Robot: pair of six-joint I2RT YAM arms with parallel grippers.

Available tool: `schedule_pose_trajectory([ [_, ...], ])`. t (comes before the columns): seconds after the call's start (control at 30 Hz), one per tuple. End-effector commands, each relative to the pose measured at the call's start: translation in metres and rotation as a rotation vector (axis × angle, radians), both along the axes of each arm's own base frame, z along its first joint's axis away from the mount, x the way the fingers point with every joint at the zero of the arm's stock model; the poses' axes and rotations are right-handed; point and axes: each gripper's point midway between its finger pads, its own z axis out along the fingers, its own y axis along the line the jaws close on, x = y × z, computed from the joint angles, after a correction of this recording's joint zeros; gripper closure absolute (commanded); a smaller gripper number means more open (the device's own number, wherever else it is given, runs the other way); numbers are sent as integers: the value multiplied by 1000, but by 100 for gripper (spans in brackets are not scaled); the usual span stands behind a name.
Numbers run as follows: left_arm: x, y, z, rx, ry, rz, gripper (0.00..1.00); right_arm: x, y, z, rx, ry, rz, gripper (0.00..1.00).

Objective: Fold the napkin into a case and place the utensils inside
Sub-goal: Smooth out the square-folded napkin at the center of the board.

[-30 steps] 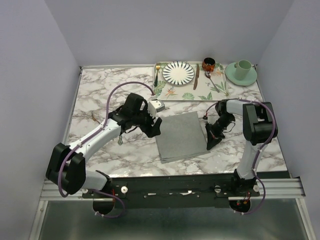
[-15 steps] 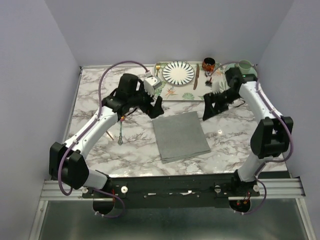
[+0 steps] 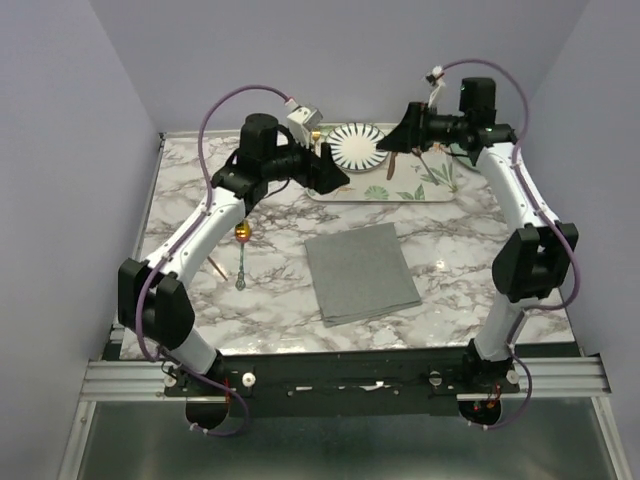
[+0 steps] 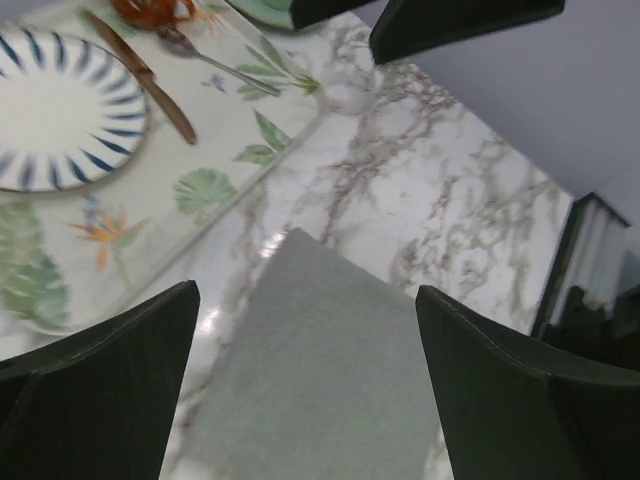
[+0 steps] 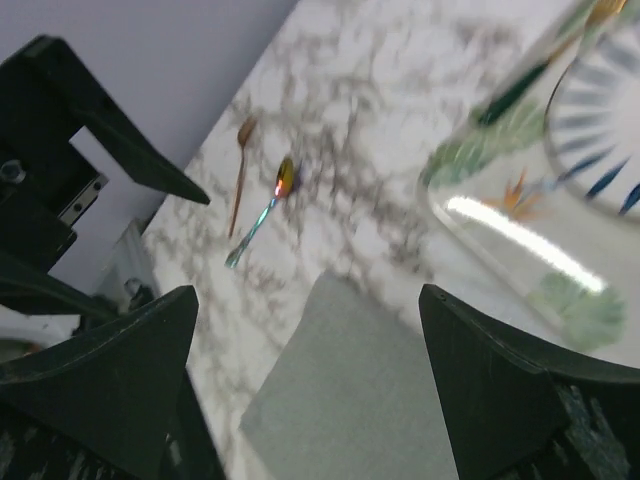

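The grey napkin (image 3: pixel 362 272) lies flat on the marble table, near the middle, with nothing touching it. It fills the lower part of the left wrist view (image 4: pixel 320 390) and of the right wrist view (image 5: pixel 360 390). The spoon (image 3: pixel 242 255), gold bowl and pale-green handle, lies left of the napkin, and the thin copper-pink fork (image 5: pixel 239 172) lies just beyond it. My left gripper (image 3: pixel 335 172) hangs open high over the tray's left end. My right gripper (image 3: pixel 400 135) hangs open above the tray, right of the plate. Both hold nothing.
A leaf-patterned tray (image 3: pixel 405 187) stands at the back with a striped plate (image 3: pixel 357 146), a brown-handled knife (image 4: pixel 150 85), another spoon (image 4: pixel 205 58) and an orange cup (image 4: pixel 150 8). A dark-handled gold fork (image 5: pixel 545 58) lies left of the plate.
Both arms have lifted off the napkin and swung back up over the tray. The right gripper has opened and the left has opened wider. The napkin stays flat where it was.
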Motion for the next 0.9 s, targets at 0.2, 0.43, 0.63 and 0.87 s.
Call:
schedule_pose_trajectory([
  [0.2,-13,-50,-136,-321,661,-49,3,-65,43,-178,105,687,168,0],
  [0.43,-12,-50,-194,-346,769,-2,7,-64,41,-231,66,789,139,0],
  [0.63,-10,-49,-233,-336,858,35,9,-64,36,-264,9,827,104,0],
  [0.87,-30,-34,-291,-266,973,101,10,-84,27,-301,-50,921,72,0],
])
